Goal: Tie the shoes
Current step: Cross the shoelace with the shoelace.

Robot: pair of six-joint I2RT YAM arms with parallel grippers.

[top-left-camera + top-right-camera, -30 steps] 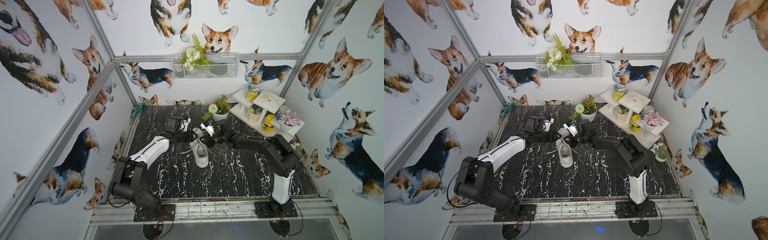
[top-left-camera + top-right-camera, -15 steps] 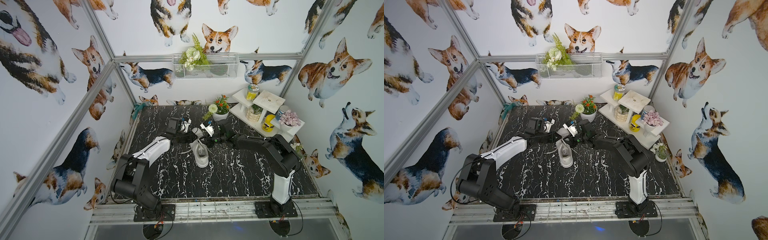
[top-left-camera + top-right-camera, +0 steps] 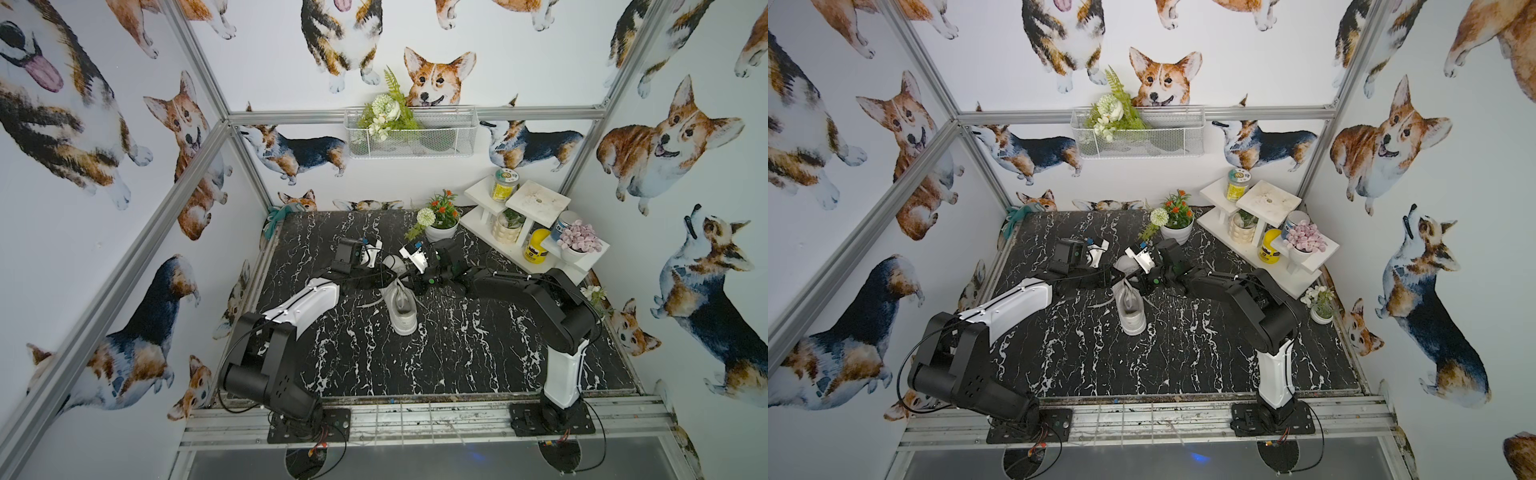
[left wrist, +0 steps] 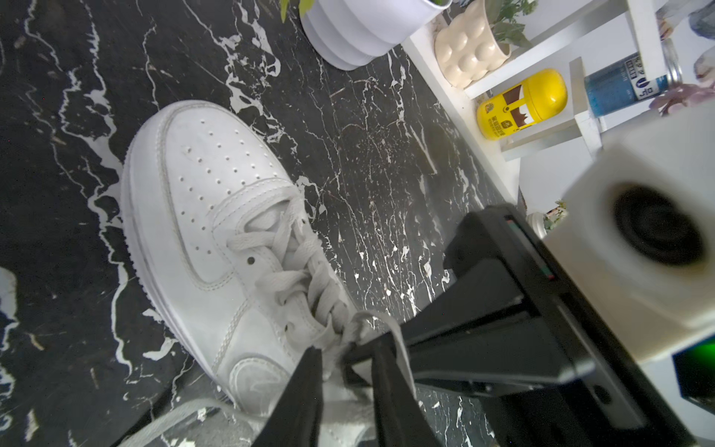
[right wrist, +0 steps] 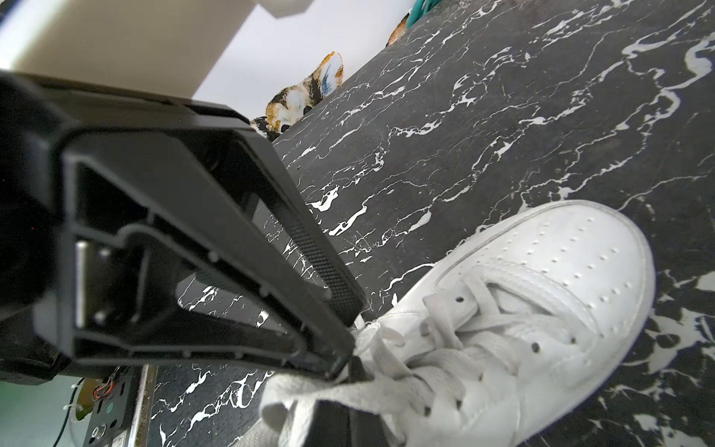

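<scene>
One white shoe (image 3: 401, 305) stands on its sole near the middle of the black marbled table (image 3: 457, 357). Its long axis runs from the heel, which faces the robot's bases, to the toe, which points at the back wall, to the left of the white flower pot (image 3: 440, 230). Its laces (image 4: 290, 263) are crossed up the tongue, and the free ends leave the top eyelets at the ankle end of the lacing; I see no finished bow there. That spot is where both arms meet, coming in across the shoe's axis from opposite sides, so the shoe lies straight between them rather than in front of either one. The right gripper (image 5: 348, 365) has its jaws pressed together on a strand of the laces just above the top eyelets, and a slack fold of lace lies beside its tip. The left gripper (image 4: 344, 348) faces it tip to tip. Its jaws stand a little apart with lace and the right tip between them, and whether its pads touch the lace I cannot tell. Neither arm is nearer: both are at the knot point, but only the right one shows a sure hold. I judge that the next move turns on this. The left jaws need to close on the strand lying between them, and any pull should then go sideways, across the shoe's length, since a pull along it could drag the shoe over the table.
</scene>
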